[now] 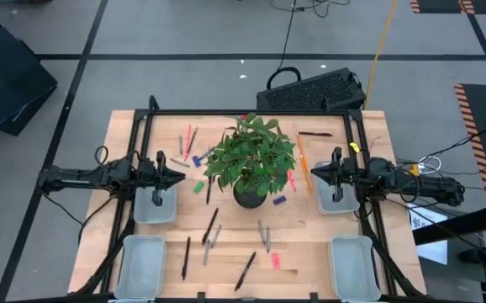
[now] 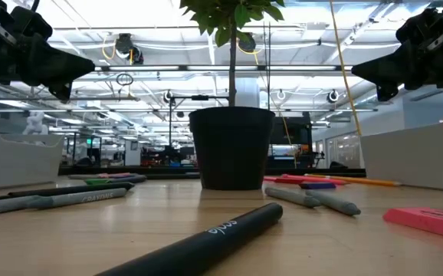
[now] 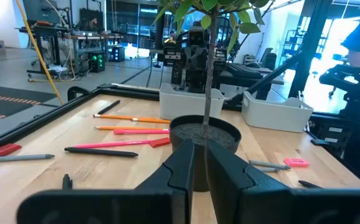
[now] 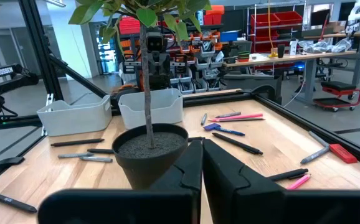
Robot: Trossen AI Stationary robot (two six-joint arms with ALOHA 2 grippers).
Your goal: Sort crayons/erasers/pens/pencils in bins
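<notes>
Left pincer (image 1: 178, 177) slightly open, right pincer (image 1: 315, 172) closed, raised

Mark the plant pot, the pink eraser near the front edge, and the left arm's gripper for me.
plant pot (image 1: 249, 198): high view, its dark rim.
pink eraser (image 1: 276, 261): high view, middle of its top face.
left gripper (image 1: 181, 177): high view, at its fingertips, above a bin.

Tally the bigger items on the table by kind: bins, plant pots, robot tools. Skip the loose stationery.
bins: 4
plant pot: 1
tools: 2, the left tool and the right tool
Total: 7
</notes>
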